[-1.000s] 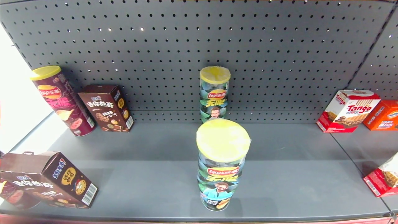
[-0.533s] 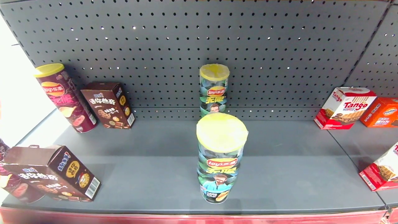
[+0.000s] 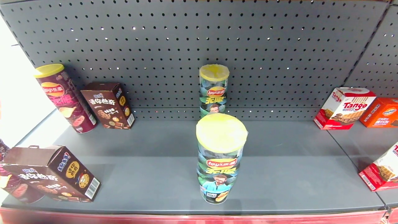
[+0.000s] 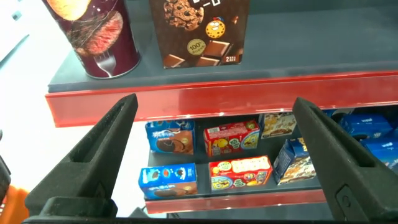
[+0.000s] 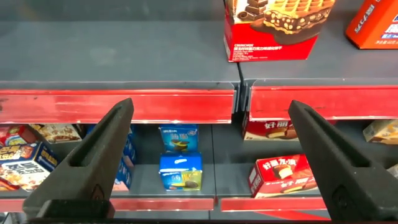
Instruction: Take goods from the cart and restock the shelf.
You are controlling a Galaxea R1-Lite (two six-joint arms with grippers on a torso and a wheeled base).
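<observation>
Left wrist view: left fingers (image 4: 93, 149) spread, empty; right fingers (image 5: 90, 152) same. Shelf lip (image 4: 249, 94) straight ahead of both, running crosswise; neither arm looks nearer.

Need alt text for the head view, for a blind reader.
Two green chip cans with yellow lids stand upright mid-shelf, the front can near the edge, the rear can by the pegboard. On the grey shelf, a maroon can and brown cookie boxes sit left; a red-and-white wafer box and orange box right.
</observation>
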